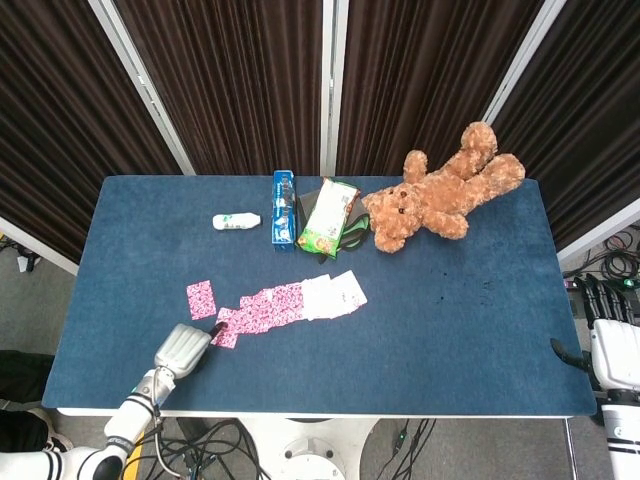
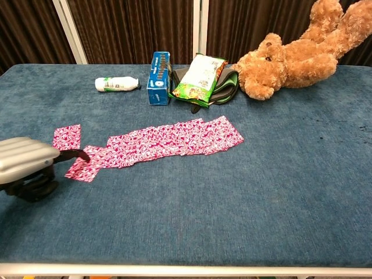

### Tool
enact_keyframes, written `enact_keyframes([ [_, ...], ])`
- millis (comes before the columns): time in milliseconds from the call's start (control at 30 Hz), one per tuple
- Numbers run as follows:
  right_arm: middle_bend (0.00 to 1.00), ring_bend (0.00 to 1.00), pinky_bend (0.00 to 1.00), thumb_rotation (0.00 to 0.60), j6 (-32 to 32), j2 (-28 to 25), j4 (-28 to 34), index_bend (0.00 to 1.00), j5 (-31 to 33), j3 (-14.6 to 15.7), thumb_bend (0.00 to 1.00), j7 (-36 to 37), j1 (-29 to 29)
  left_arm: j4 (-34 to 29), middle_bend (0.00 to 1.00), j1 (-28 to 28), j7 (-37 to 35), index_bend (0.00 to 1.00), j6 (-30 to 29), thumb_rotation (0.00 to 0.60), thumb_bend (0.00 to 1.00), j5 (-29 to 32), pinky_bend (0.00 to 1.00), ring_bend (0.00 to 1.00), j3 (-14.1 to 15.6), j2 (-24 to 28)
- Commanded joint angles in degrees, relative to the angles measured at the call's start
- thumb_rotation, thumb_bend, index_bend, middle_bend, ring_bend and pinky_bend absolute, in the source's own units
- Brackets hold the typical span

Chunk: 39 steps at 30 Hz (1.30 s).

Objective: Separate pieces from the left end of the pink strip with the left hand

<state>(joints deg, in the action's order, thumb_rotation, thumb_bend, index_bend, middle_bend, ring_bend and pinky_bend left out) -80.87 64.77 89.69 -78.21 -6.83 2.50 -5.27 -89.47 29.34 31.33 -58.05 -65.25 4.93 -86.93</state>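
Near the desk's (image 2: 192, 209) front-left corner we see the left robot hand (image 2: 26, 165) with one dark fingertip (image 2: 81, 154) pressing the skewed end piece (image 2: 87, 165). A loose pink piece (image 2: 67, 136) lies just behind. The pink strip (image 2: 174, 139) runs toward mid-desk. The right robot hand (image 1: 612, 335) hangs off the right edge, fingers apart, holding nothing.

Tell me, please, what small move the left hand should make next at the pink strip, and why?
Probably drag the end piece a little further left and toward the table's near edge. The left hand touches it with a fingertip, and it is skewed out from the pink strip but still meets its left end, while another separated piece already lies apart.
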Motion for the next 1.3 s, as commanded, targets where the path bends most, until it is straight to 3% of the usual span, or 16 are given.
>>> enact_keyframes([
  [33, 0.0, 0.0, 0.0, 0.6, -0.09, 0.08, 0.21, 0.0, -0.18, 0.01, 0.13, -0.25, -0.07, -1.44, 0.85, -1.34, -1.28, 0.14, -1.36, 0.6, 0.57, -1.45, 0.86, 0.87, 1.13, 1.7],
  [333, 0.0, 0.0, 0.0, 0.6, -0.38, -0.06, 1.37, 0.0, -0.63, 0.12, 0.13, -1.57, -0.15, -3.8, 0.85, -5.11, -5.23, 0.14, -4.01, 0.6, 0.57, -4.08, 0.86, 0.87, 3.56, 5.32],
  [600, 0.0, 0.0, 0.0, 0.6, -0.97, -0.17, 2.11, 0.0, -0.88, 0.16, 0.13, -2.09, 0.05, -3.53, 0.85, -5.51, -6.88, 0.14, -5.84, 0.6, 0.57, -6.57, 0.86, 0.87, 1.43, 5.87],
  [867, 0.0, 0.0, 0.0, 0.6, -0.46, -0.06, 2.17, 0.0, -0.5, 0.13, 0.13, -2.53, -0.17, -1.15, 0.85, -3.07, -4.63, 0.14, -1.79, 0.6, 0.57, -4.9, 0.86, 0.87, -0.95, 3.02],
  [1300, 0.0, 0.0, 0.0, 0.6, -0.16, -0.18, 1.23, 0.0, 0.16, -0.05, 0.13, -1.43, -0.05, 2.29, 0.85, -2.21, -2.73, 0.14, 1.05, 0.6, 0.57, -2.52, 0.86, 0.87, -1.34, -0.2],
])
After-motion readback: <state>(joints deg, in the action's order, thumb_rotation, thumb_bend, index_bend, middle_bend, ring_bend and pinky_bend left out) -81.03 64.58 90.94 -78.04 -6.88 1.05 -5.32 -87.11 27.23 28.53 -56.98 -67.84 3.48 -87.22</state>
